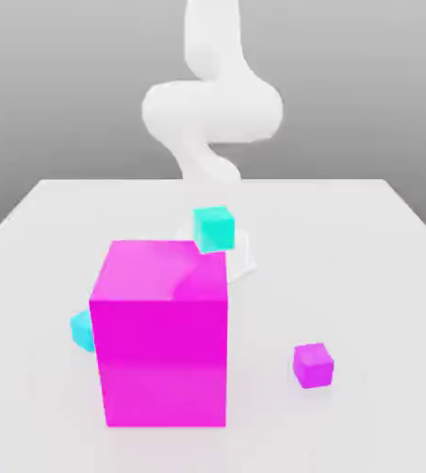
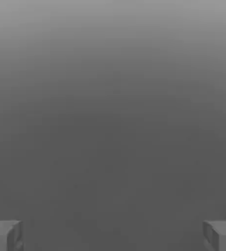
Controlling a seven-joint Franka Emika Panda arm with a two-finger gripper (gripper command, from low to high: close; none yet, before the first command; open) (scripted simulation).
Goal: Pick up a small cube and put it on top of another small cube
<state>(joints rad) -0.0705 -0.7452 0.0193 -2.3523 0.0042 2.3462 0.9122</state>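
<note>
Small cube peeks past the big magenta cube's edge — claw released, gripping nothing.

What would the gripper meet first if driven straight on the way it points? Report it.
Nothing, as far as the hand view shows: between the open gripper fingertips lies plain grey background with no cube ahead. How far that stays free is unclear.

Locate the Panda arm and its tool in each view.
Exterior view: the white arm stands at upper centre, rising behind the turquoise cube.
Hand view: the tool is open, its fingertips wide apart with nothing between them.
Shared landmark: the plain grey backdrop.
</note>
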